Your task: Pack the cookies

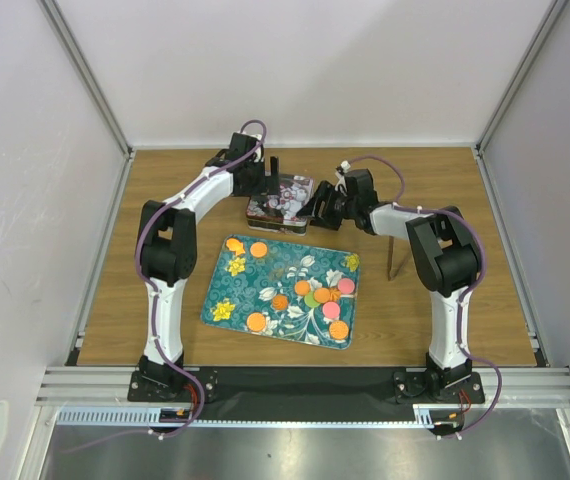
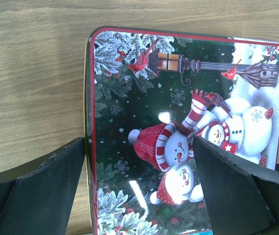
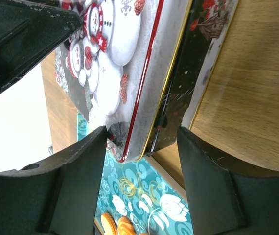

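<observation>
Several cookies, orange, pink and green discs, lie scattered on the teal flowered tray; two orange ones show in the right wrist view. Behind the tray sits a tin with a snowman lid. My left gripper hovers open over it, one finger outside the lid's left edge, the other over the snowmen. My right gripper is open at the tin's near right corner, which pokes between its fingertips; the tin sits flat on the wood.
The tray lies just below the tin's corner. A thin brown stick stands by the right arm's elbow. White walls and metal frame posts enclose the wooden table on three sides.
</observation>
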Available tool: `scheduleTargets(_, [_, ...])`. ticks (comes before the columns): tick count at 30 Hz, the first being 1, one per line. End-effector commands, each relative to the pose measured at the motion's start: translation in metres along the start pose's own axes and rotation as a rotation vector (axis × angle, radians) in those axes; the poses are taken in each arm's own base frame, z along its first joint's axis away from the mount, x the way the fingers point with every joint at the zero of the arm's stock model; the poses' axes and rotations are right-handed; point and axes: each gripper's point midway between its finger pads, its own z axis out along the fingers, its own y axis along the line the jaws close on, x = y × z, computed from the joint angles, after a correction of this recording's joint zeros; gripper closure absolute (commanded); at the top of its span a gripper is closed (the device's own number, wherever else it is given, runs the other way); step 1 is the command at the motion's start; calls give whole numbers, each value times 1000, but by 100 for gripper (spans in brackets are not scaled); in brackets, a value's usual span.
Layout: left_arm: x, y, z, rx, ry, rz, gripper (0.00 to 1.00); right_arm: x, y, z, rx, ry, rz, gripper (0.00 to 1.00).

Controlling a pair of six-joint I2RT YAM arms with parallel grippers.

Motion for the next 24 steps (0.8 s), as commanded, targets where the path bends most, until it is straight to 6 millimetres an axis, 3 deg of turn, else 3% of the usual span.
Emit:
scheduleTargets(1, [4,-6,-6,-15,3,8,5,16,5,-4,-36,56,7,37])
scheduleTargets(8, [11,-6,-6,-16,7,-2,5,34,-2,7,-39,88,29,52])
scheduleTargets(14, [18,-6,-4,-21,16,-4,5,44,-19,10,25,97,23,69])
scheduleTargets(24, [32,5,2,-63,60,-26,5,41,-28,6,83,106,-11,69])
